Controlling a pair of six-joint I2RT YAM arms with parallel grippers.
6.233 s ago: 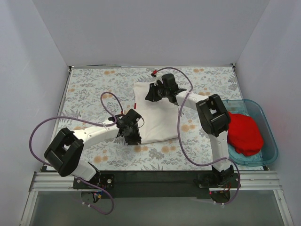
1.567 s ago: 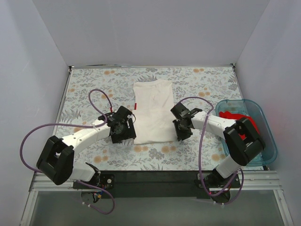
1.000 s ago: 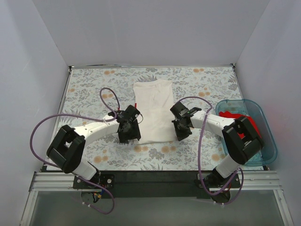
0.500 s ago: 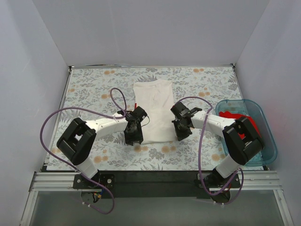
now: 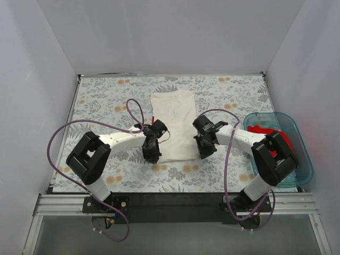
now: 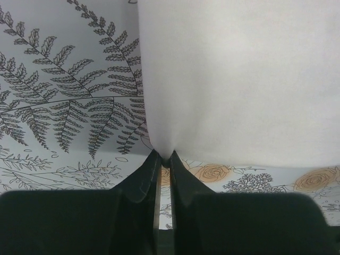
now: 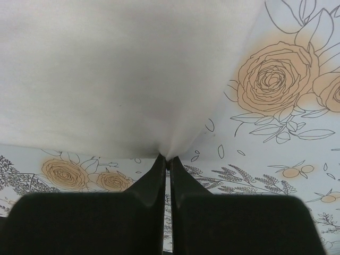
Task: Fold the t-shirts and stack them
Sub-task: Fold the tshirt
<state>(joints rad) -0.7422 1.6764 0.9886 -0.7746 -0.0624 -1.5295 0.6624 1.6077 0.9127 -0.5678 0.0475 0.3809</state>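
Note:
The white t-shirt (image 5: 172, 125) lies folded into a long strip in the middle of the floral table. My left gripper (image 5: 152, 155) is shut on its near left corner; in the left wrist view the cloth (image 6: 239, 79) is pinched between my fingertips (image 6: 164, 159). My right gripper (image 5: 202, 152) is shut on the near right corner; in the right wrist view the cloth (image 7: 117, 69) gathers into my gripper (image 7: 168, 158). The red t-shirt (image 5: 265, 133) lies bunched in the blue tub, partly behind my right arm.
The translucent blue tub (image 5: 300, 170) stands at the right edge of the table. Purple cables (image 5: 64, 138) loop off both arms over the floral cloth (image 5: 101, 101). White walls enclose the back and sides.
My left gripper has slid right along the table to the shirt's near left corner and closed on it. My right gripper has moved to the near right corner.

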